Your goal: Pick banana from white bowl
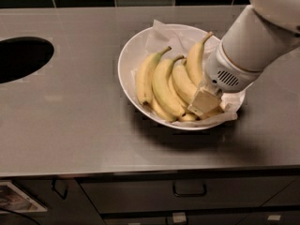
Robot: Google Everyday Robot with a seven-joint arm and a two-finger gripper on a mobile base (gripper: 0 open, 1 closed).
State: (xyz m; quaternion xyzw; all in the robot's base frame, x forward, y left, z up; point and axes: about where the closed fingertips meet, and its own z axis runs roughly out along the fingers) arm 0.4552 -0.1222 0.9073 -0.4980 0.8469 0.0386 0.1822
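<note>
The white bowl stood on the grey worktop, lined with crumpled white paper. A cluster of yellow bananas lay inside it, fanned side by side and touching, with their stems pointing toward the bowl's far rim. The tool was down inside the bowl at its near right side, pressed in among the blunt ends of the right-hand bananas. The white arm rose away over the bowl's right rim. Whether the tool was clenched on a fruit or released could not be told, since its tip was buried against fruit and paper.

A single banana would probably be light and fairly firm, with a smooth, slightly slippery skin that bruises under a hard squeeze. The best hold looked to be across the thick middle of one fruit, closing on its narrow width. The tapering end, where the tool sat, gives less to bear on and could let the fruit slip out.

From this angle it was unclear whether the bananas were joined at the stems. If they were, the whole bunch would lift together and weigh far more. The loose paper could also drag up with the fruit, and the bowl might slide on the smooth worktop.
</note>
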